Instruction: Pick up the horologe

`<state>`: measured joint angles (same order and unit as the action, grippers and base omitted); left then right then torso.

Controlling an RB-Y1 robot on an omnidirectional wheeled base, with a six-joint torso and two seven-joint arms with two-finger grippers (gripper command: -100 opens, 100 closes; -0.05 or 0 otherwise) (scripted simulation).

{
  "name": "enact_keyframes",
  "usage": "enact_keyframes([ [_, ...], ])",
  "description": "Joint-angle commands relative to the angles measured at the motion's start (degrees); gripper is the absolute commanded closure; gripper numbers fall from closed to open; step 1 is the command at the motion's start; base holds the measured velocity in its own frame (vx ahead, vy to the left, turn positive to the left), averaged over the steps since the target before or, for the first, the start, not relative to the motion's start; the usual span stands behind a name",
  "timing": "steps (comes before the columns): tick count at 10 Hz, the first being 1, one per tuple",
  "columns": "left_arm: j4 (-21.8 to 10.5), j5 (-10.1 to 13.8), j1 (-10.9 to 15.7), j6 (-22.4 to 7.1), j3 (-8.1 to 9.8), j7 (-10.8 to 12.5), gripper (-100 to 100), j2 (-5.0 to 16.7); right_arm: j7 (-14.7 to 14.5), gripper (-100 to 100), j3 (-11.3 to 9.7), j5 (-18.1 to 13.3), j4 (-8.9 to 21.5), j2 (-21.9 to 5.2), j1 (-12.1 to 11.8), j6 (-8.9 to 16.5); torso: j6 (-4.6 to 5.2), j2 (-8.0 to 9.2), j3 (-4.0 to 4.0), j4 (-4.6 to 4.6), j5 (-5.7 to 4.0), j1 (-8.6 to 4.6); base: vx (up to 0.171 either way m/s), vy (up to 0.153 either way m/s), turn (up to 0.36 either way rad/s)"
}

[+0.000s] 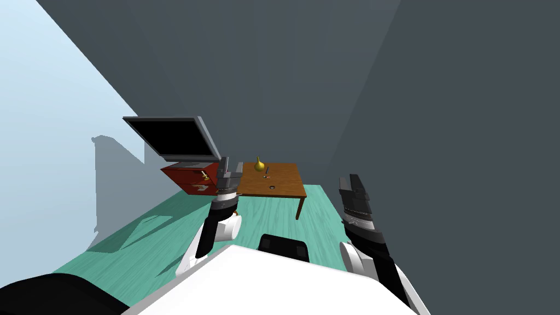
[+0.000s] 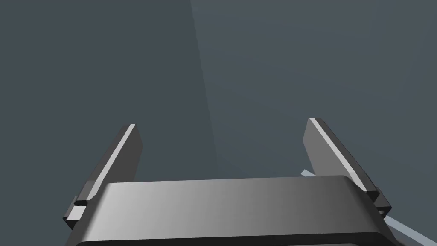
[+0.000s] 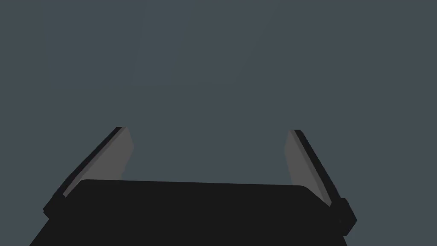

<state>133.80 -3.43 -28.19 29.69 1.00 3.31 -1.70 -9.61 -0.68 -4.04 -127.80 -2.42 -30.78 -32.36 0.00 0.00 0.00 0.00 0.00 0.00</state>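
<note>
1. The horologe (image 1: 272,187) is, I think, the tiny dark round thing on the brown table (image 1: 284,178). It lies close to the near edge of the tabletop, about halfway along that edge. It is too small to be sure of its shape.
2. A yellow vase (image 1: 260,164) stands at the far edge, toward the left corner. A small dark and red thing (image 1: 267,172) lies just beside it, nearer the middle. Both are apart from the horologe.
3. Your left gripper (image 2: 222,121) has its two fingers spread wide, with nothing between them. In the head view that arm is up by the left edge of the tabletop, in front of a red cabinet (image 1: 188,178) with a black screen (image 1: 175,136) on top.
4. Your right gripper (image 3: 208,129) is spread wide too and holds nothing. That arm is well off to the right of the table.
5. Neither hand is at the horologe yet, so the reach comes first. The left hand looks like the closer one.
6. The horologe is probably light and hard, and it may slide on the smooth tabletop. It lies low and flat, so come down from above and pinch its two sides gently. Squeeze too hard or off-center and it may pop out.
</note>
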Motion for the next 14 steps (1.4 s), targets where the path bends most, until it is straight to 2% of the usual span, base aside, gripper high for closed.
enact_keyframes([
  [1,-1.3,0.0,0.9,-1.4,0.40,0.2,-100,1.8,0.0,0,0.0,0.0,0.0,0.0,0.0,0.0,0.00,0.00,0.00,0.00,0.00,0.00,-0.002,-0.022,0.013],
  [6,-7.7,-0.1,5.4,-7.6,2.23,1.3,-100,6.4,0.0,0,0.0,0.0,0.0,0.0,0.0,0.0,0.00,0.01,0.00,0.00,-0.04,-0.22,-0.008,-0.053,0.019],
  [7,-7.7,-0.1,5.4,-7.9,2.23,1.3,-100,6.4,0.0,0,0.0,0.0,0.0,0.0,0.0,0.0,0.01,-0.01,-0.01,0.00,-0.05,-0.22,-0.003,-0.039,0.006],
  [10,-13.1,-0.1,9.6,-13.7,3.79,2.3,-100,8.8,0.0,0,0.0,0.0,0.0,0.0,0.0,0.0,0.01,-0.07,-0.04,-0.01,-0.04,-0.20,0.008,-0.056,0.020],
  [11,-13.7,-0.1,9.6,-13.8,3.79,2.3,-100,8.8,0.0,0,0.0,0.0,0.0,0.0,0.0,0.0,-0.01,-0.06,-0.04,-0.02,-0.05,-0.25,0.006,-0.057,0.012],
  [12,-16.0,-0.1,11.2,-15.3,4.36,2.6,-100,9.5,0.0,0,0.0,0.0,0.0,0.0,0.0,0.0,0.00,-0.05,-0.03,-0.01,-0.05,-0.20,0.005,-0.046,0.013],
  [13,-16.0,-0.1,11.2,-16.0,4.36,2.6,-100,9.5,0.0,0,0.0,0.0,0.0,0.0,0.0,0.0,0.00,-0.06,-0.03,-0.01,-0.04,-0.17,0.004,-0.031,0.006],
  [14,-18.5,0.0,12.8,-17.8,4.94,3.0,-100,10.1,0.0,0,0.0,0.0,0.0,0.0,0.0,0.0,0.00,-0.04,-0.02,-0.01,-0.03,-0.12,0.004,-0.038,0.014],
])
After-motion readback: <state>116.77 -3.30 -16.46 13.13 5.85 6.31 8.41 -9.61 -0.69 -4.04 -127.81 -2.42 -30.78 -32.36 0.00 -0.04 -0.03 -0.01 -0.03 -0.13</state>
